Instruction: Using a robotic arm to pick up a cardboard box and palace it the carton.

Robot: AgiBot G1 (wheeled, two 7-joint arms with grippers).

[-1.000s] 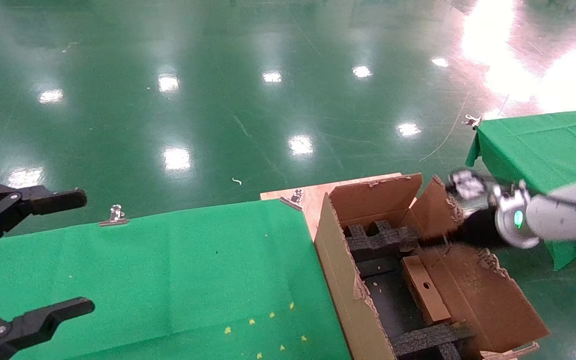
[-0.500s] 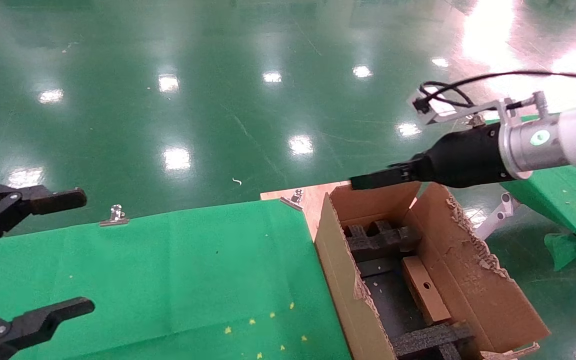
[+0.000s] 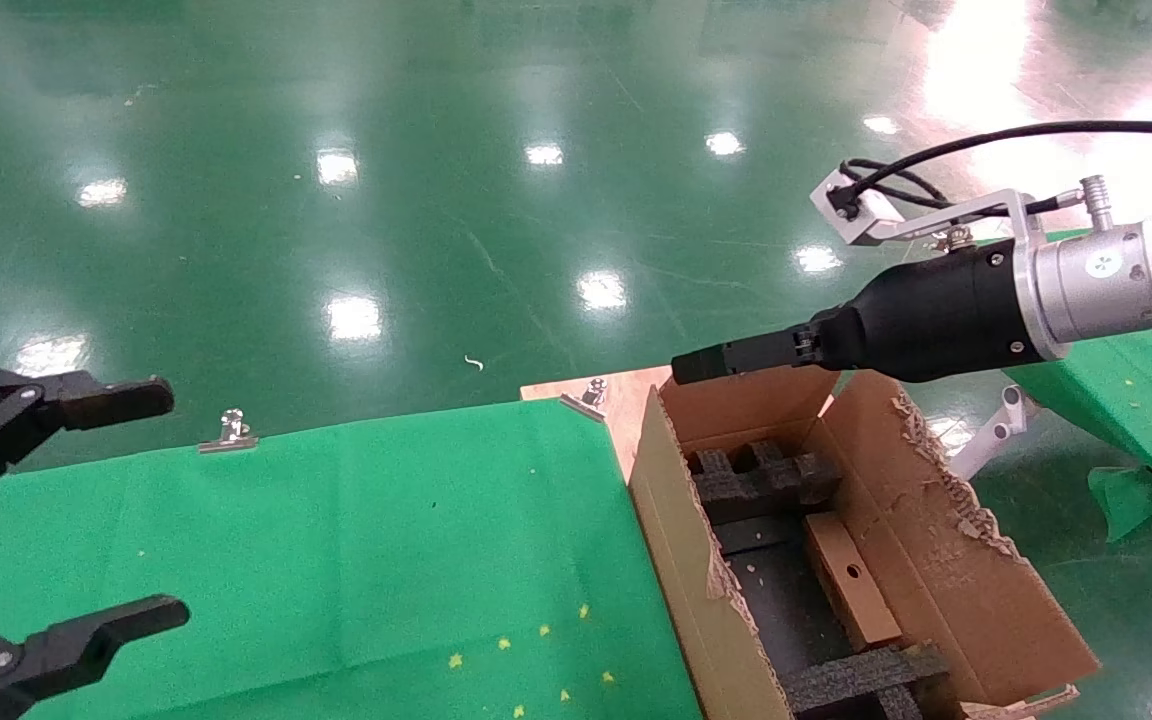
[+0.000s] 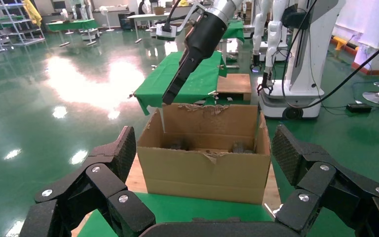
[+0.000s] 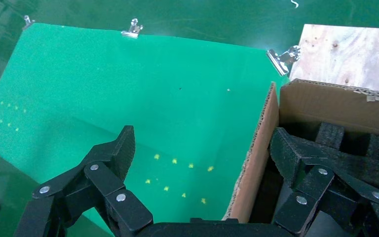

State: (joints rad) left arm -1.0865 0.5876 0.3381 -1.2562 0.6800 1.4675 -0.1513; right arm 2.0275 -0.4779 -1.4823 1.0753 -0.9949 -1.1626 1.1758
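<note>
the box (image 3: 851,580) already lies inside the carton (image 3: 696,560). the right hand (image 3: 706,362), empty with fingers apart, is held above the rim; withdrawal is judged next. the left hand (image 3: 86,510) is parked open over the bench (image 3: 336,540).

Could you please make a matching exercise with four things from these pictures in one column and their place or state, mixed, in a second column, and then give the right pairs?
Things:
1. small brown box
2. right pincer
3. left pincer
4. metal clip

Places or states:
A. at the far edge of the green cloth
B. open, empty, at the near left over the cloth
C. lying inside the big carton, between black foam pieces
D. in the air above the carton's far end

Pairs: 1-C, 2-D, 3-B, 4-A
</note>
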